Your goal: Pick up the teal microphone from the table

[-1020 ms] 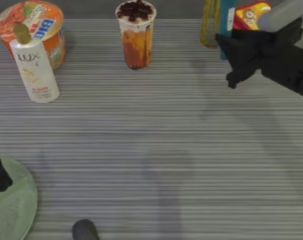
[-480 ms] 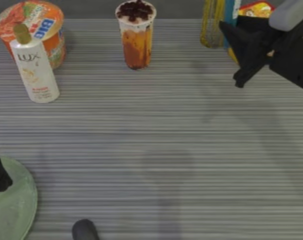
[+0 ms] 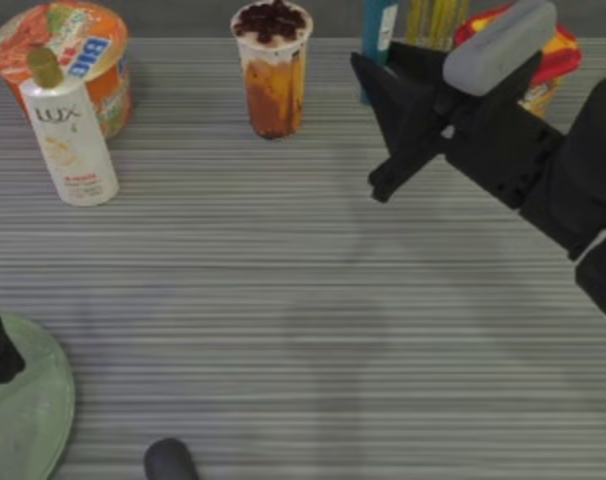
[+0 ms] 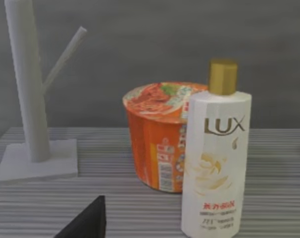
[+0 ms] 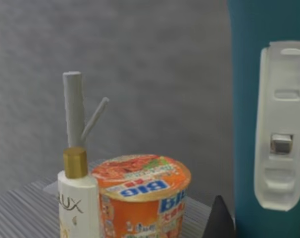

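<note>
My right gripper (image 3: 383, 125) has swung leftward from the far right corner since half a second ago and now hangs over the far right part of the table (image 3: 283, 300), with more of the arm in the top view. Its two dark fingers are spread, one pointing toward the far edge and one nearer, and the teal microphone is held between them. The teal microphone (image 3: 378, 40) is upright at the far edge in that gripper; earlier it was farther right. In the right wrist view its teal handle (image 5: 269, 124) with the white switch patch fills the right side of the frame, very close. The Lux bottle (image 3: 71, 140), the orange noodle cup (image 3: 78, 50) and the dessert cup (image 3: 273, 65) have not moved. My left arm sits parked at the near left by the green plate (image 3: 28, 410); I cannot tell how its fingers stand.
</note>
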Controlling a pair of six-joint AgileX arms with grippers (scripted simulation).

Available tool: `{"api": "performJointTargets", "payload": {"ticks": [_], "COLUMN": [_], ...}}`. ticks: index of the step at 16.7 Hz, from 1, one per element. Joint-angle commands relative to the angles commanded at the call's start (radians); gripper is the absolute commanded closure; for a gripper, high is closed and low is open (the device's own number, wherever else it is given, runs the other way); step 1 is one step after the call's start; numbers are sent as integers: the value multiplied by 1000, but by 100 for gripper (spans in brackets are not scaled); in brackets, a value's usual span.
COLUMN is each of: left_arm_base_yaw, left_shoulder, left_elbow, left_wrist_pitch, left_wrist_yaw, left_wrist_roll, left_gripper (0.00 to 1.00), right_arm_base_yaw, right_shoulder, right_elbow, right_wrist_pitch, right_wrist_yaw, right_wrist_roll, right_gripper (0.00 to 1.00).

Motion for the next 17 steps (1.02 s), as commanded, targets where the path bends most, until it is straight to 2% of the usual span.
{"api": "performJointTargets", "payload": {"ticks": [2,4,15,17], "left_arm_base_yaw": [0,0,-1,-12], "left_shoulder": [0,0,1,34], "left_elbow": [0,0,1,28], "left_wrist_pitch": [0,0,1,16], "left_wrist_yaw": [0,0,1,26], "left_wrist_roll": [0,0,0,4], "left_gripper": [0,0,0,0], "right_arm_base_yaw": [56,76,76,76], "right_shoulder": [13,17,17,17], "right_elbow": [-3,-5,-5,-5], "right_wrist_pitch": [40,55,55,55], "right_wrist_yaw": [56,75,75,75], "right_wrist_roll": [7,9,9,9], "right_gripper": [100,100,100,100]}}
